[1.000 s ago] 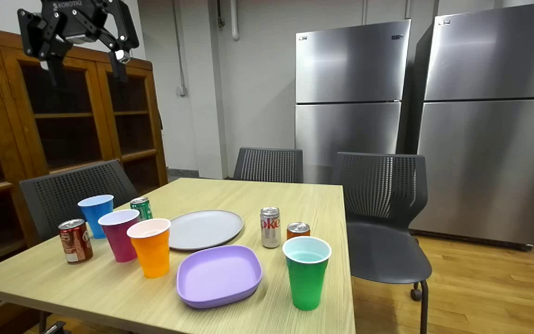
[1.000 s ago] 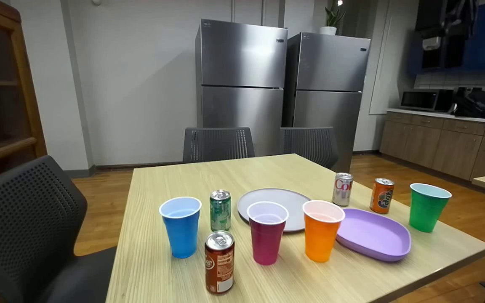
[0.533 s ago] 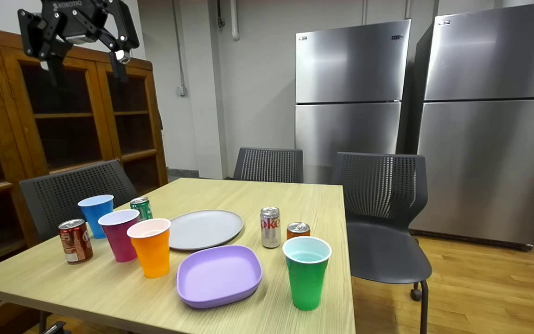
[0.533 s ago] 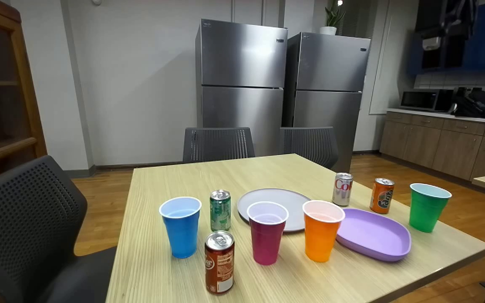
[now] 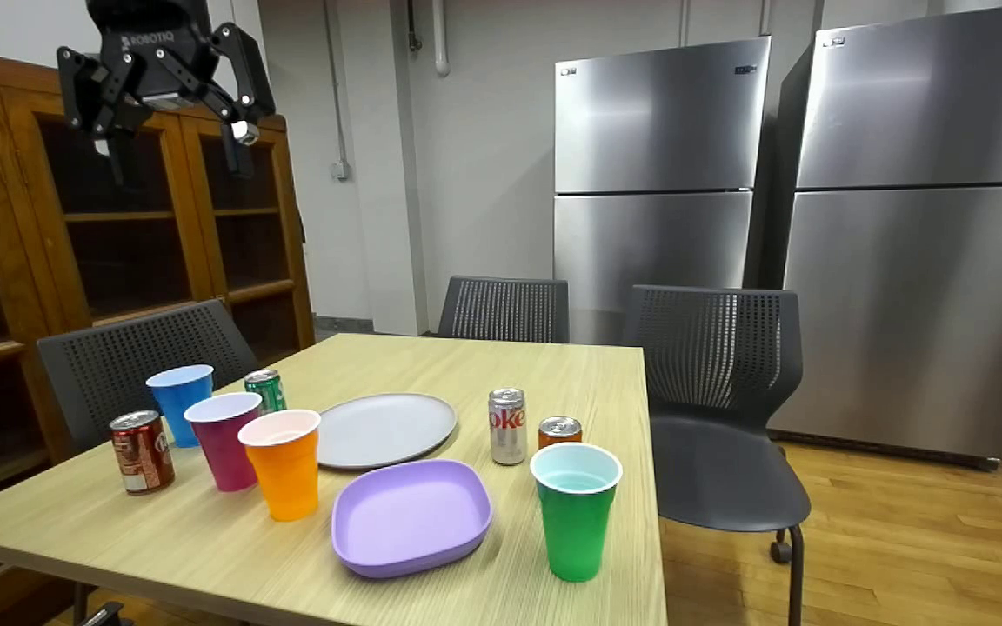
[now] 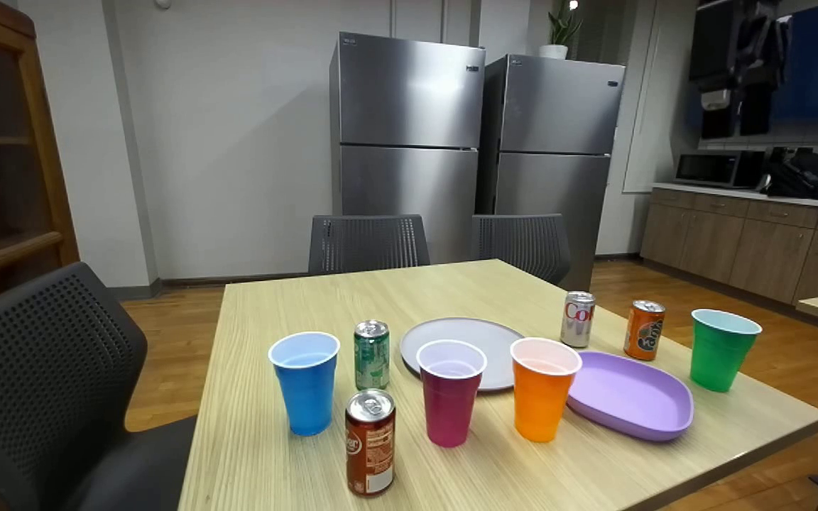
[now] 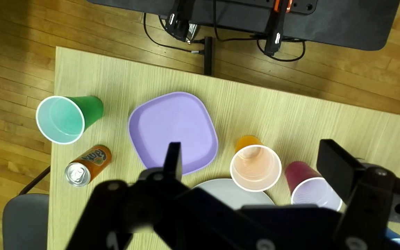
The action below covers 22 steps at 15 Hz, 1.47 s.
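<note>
My gripper [image 5: 181, 165] is open and empty, high above the table. In the wrist view its jaws stand wide apart, with the orange cup [image 7: 255, 170] and part of the maroon cup [image 7: 300, 175] seen far below between them. The purple plate [image 7: 172, 128] and the grey plate [image 7: 234, 191] lie flat near these cups. The blue cup [image 6: 306, 390] and green cup [image 6: 720, 355] stand upright. A brown-red can [image 6: 371, 443], a green can [image 6: 372, 355], a silver can [image 6: 578, 319] and an orange can [image 6: 643, 330] also stand upright. The gripper touches nothing.
The things stand on a light wooden table [image 5: 466, 365]. Dark chairs [image 5: 714, 348] stand round it. A wooden cabinet [image 5: 118, 217] is behind the gripper in an exterior view. Two steel refrigerators [image 6: 409, 142] stand at the back. A black robot base [image 7: 342, 24] shows beyond the table edge.
My gripper has moved slightly down, to the right in an exterior view and to the left in another, during the last half second. It stays open. The table things have not moved.
</note>
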Available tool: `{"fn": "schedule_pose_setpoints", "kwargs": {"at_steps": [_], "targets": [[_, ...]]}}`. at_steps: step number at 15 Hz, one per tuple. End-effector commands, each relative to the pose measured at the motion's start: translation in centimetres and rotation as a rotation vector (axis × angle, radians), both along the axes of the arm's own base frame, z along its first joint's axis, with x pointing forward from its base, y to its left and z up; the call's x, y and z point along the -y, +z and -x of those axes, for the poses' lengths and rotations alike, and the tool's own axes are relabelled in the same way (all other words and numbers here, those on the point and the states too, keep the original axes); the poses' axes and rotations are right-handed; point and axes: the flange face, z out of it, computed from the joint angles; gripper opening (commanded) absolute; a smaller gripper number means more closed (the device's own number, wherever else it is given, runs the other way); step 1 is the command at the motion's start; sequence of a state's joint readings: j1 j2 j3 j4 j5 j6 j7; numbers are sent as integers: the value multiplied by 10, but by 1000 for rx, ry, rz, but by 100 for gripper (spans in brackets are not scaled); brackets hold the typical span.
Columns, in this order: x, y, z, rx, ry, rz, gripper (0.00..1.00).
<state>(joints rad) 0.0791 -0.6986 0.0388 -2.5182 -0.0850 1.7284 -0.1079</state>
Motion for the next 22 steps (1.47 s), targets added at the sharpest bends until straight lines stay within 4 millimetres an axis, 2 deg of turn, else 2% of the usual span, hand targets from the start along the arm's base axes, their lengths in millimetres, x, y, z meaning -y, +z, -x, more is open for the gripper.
{"fn": "schedule_pose_setpoints", "kwargs": {"at_steps": [1, 11, 12, 15, 19, 22], "targets": [[5, -23, -13, 4, 22, 18, 100], [2, -95, -49, 74, 32, 57, 100], [2, -85, -43, 65, 43, 33, 100], [1, -97, -48, 54, 43, 32, 100], [1, -98, -48, 55, 43, 31, 100], [-2, -112, -53, 53, 35, 24, 100]]}}
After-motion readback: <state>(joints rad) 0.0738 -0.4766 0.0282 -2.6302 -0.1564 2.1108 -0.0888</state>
